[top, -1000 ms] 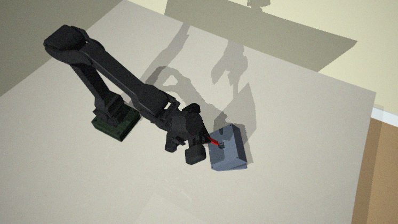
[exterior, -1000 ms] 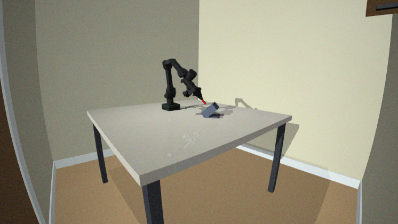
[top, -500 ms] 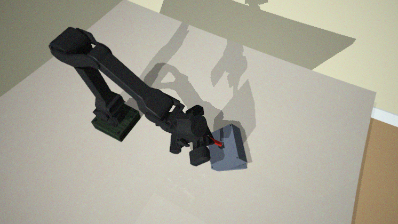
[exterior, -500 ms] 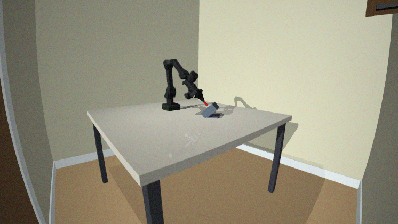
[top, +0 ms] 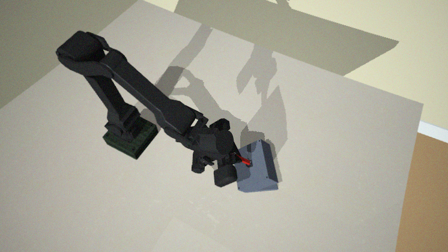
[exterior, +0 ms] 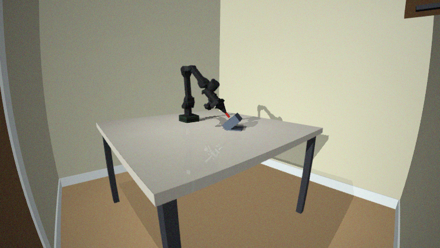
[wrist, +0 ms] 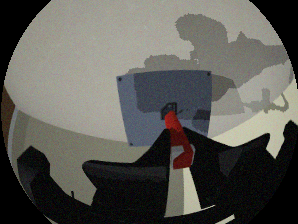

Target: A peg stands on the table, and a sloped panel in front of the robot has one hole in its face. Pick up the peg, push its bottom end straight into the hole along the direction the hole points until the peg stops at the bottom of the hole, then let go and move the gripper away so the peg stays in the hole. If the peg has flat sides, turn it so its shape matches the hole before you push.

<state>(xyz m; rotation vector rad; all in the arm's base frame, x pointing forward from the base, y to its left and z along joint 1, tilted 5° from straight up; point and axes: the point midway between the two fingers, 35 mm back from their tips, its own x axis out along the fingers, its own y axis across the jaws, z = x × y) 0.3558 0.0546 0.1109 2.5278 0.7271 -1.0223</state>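
Observation:
My gripper (top: 234, 157) (exterior: 222, 108) (wrist: 174, 132) is shut on a thin red peg (top: 244, 159) (exterior: 227, 114) (wrist: 174, 128). The peg points down at the sloped face of a blue-grey panel (top: 255, 178) (exterior: 231, 123) (wrist: 143, 116) that sits on the table. The peg's lower tip is at the small dark hole (wrist: 169, 107) in the middle of the panel's face. I cannot tell how deep the tip sits in the hole. The gripper is just left of and above the panel.
The arm's green-edged base (top: 131, 140) (exterior: 188, 117) stands on the table (top: 345, 140) (exterior: 184, 153) to the left of the panel. The table's right edge and the brown floor (top: 426, 194) lie beyond the panel. Walls stand behind the table.

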